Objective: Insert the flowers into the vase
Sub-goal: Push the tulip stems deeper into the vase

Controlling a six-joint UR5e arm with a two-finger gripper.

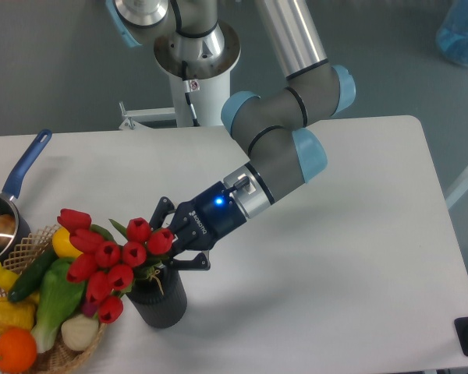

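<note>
One arm angled down-left | tool (170, 240) at flowers (109, 257) (stems in vase (160, 300))

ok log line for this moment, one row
phase: inserting | claw: beside the vase mouth, at the stems, grip state hidden | flowers: stems in vase, buds lean left over basket | vase: upright
</note>
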